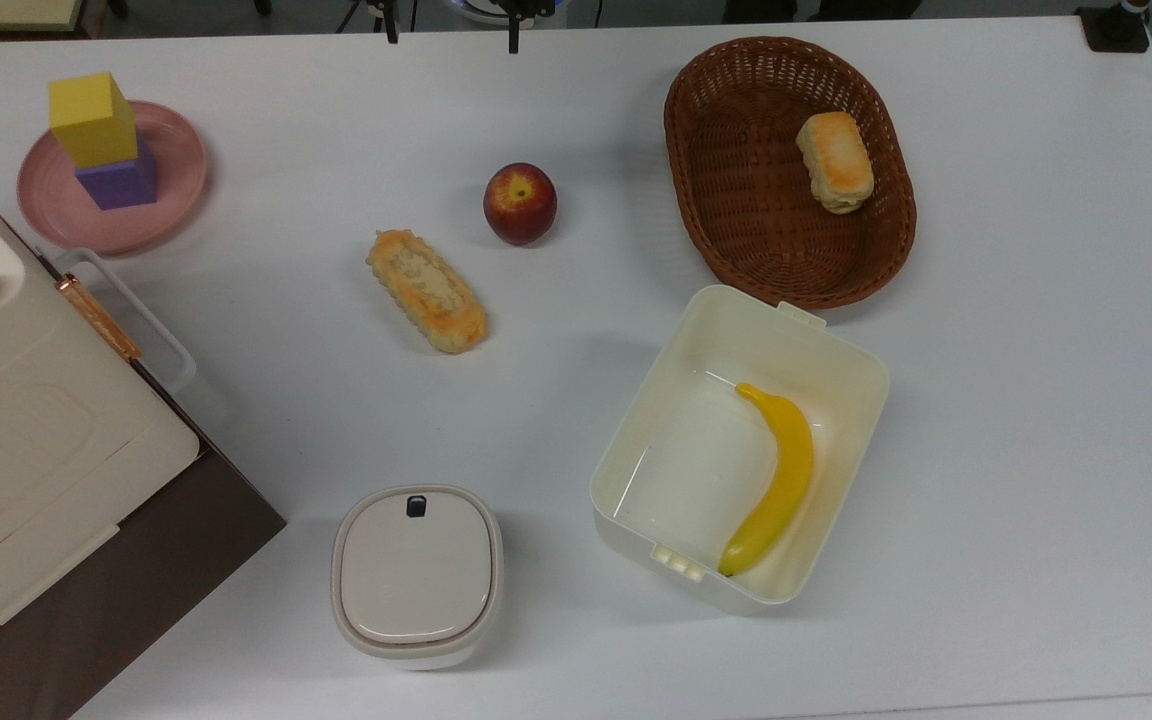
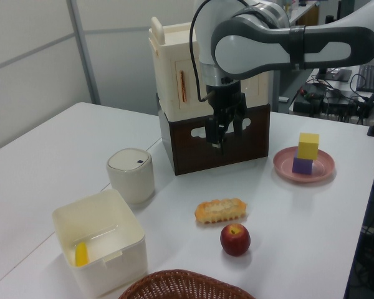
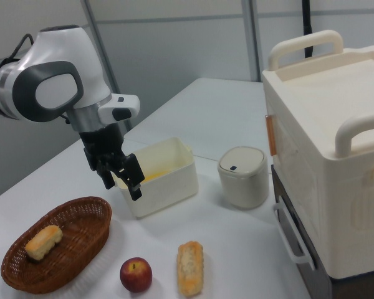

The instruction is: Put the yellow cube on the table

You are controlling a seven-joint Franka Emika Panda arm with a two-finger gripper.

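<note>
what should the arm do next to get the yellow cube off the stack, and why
Probably carry the end effector toward the pink plate and stop above the yellow cube. The cube sits on top of the purple cube on that plate, not yet on the table, while the end effector hangs empty, open and well off to the left view's left of the stack.

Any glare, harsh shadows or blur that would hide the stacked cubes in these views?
Top view: even overhead light, soft short shadows, yellow cube crisp on the purple cube and pink plate. Left view: softer, no glare on the table, cubes readable. Right view: the gripper is slightly soft-edged against the white box.
</note>
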